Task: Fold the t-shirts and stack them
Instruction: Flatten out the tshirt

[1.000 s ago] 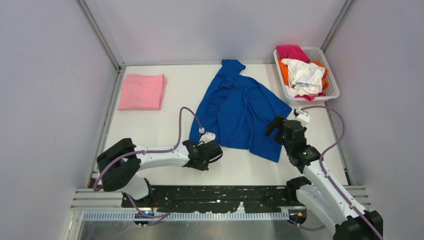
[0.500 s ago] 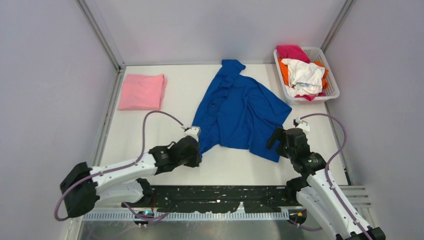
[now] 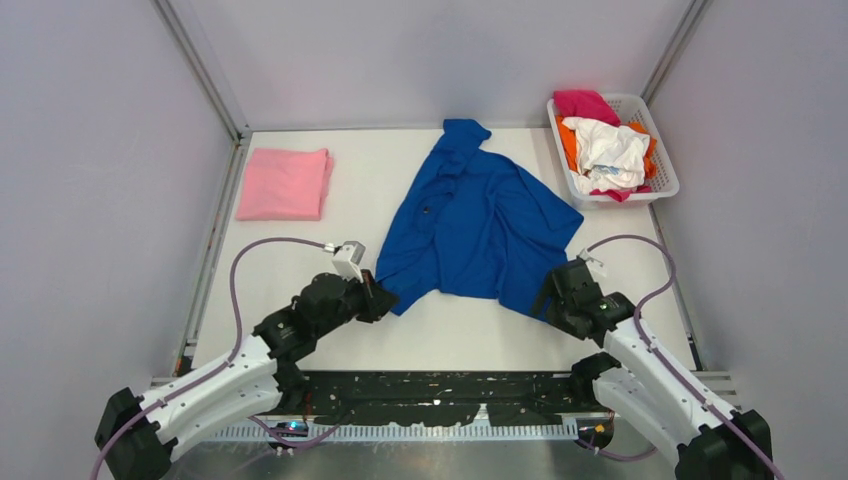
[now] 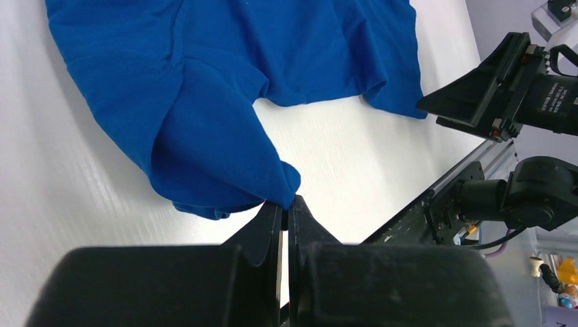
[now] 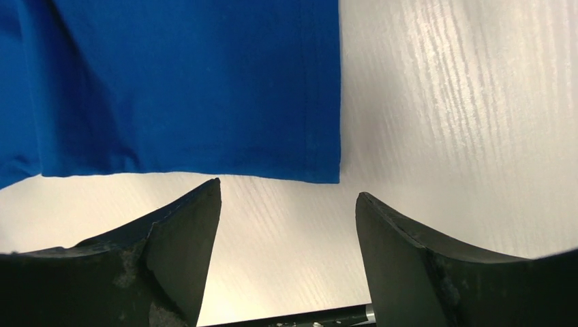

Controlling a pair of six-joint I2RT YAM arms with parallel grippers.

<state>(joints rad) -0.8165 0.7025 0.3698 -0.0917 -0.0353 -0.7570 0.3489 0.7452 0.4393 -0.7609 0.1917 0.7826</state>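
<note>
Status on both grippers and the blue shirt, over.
Left gripper shut on blue shirt corner. Right gripper open, just short of it. Nothing in the way.

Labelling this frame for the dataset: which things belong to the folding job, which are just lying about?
Job: royal-blue cotton t-shirt, spread out; folded light-pink t-shirt; crumpled magenta, orange and white t-shirts, heaped.
Lying about: white slatted plastic basket; white table.

White table bears blue tee, pink tee, basket.

No text, label, brand or number can be read anywhere.
</note>
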